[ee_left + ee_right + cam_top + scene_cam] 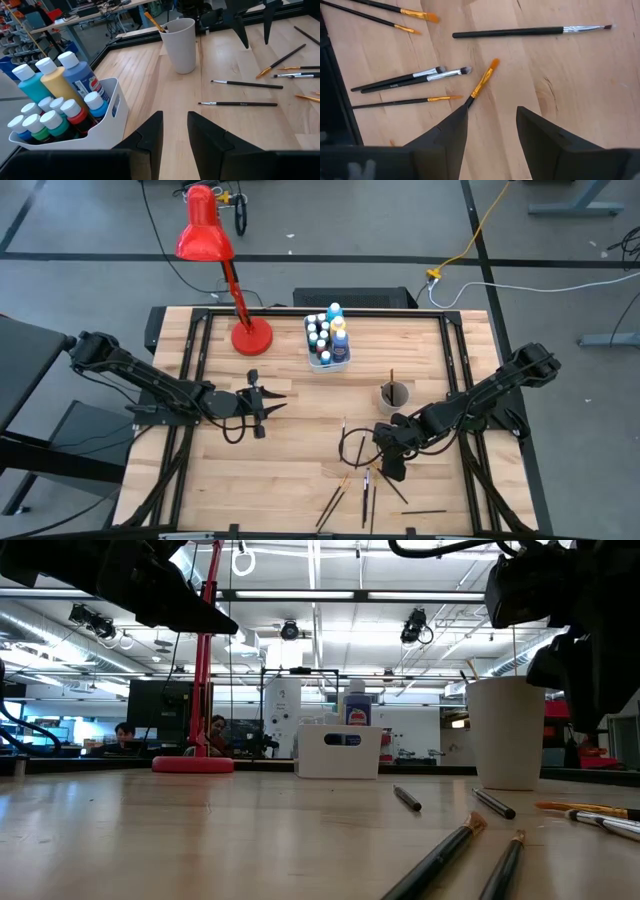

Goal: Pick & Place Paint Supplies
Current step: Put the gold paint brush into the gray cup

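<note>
Scattered paintbrushes (pixel 365 485) are seen from above just beneath and beyond the right gripper (pixel 392 465), whose fingers are parted with nothing held; the left gripper (pixel 268 404) is parked well apart from them, jaws narrowly open and empty, with the white tub (pixel 328 360) of paint bottles (pixel 338 340) ahead and to one side of it and a white cup (pixel 394 395) just beyond the right gripper. At table level, brushes (pixel 440 855) are laid nearest the lens, the cup (pixel 507 732) and tub (pixel 339 752) standing beyond, beside the red lamp (pixel 195 762). Past the left fingers (pixel 150 132), bottles (pixel 75 75) are packed upright in the tub (pixel 112 120). Past the right fingers (pixel 452 130), an orange-tipped brush (pixel 482 82) is shown just ahead, its handle end touching or hidden by one finger.
</note>
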Controlling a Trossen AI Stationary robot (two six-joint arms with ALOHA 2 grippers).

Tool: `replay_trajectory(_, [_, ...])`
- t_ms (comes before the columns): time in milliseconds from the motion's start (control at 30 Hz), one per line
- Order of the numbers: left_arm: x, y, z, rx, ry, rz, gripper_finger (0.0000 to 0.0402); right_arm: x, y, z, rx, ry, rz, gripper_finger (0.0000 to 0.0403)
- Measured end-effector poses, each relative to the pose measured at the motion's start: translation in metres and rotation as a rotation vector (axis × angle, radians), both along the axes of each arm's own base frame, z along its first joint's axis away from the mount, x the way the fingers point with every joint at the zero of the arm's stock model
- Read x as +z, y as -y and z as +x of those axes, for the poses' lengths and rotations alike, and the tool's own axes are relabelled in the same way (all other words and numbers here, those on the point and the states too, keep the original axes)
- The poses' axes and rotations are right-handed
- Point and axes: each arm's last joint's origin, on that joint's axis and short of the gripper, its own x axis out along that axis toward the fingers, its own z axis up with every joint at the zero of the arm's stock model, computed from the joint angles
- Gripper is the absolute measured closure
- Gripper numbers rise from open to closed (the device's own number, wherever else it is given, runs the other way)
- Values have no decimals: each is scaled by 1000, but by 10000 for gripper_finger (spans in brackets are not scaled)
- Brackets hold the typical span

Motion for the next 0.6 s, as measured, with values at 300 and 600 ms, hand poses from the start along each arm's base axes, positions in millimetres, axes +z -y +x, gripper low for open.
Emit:
replay_trajectory(300, [0,0,0,2,2,-7,306,3,-3,5,15,55,32,234])
replay_trajectory(600, [0,0,0,0,0,2,306,-4,-7,13,41,113,67,234])
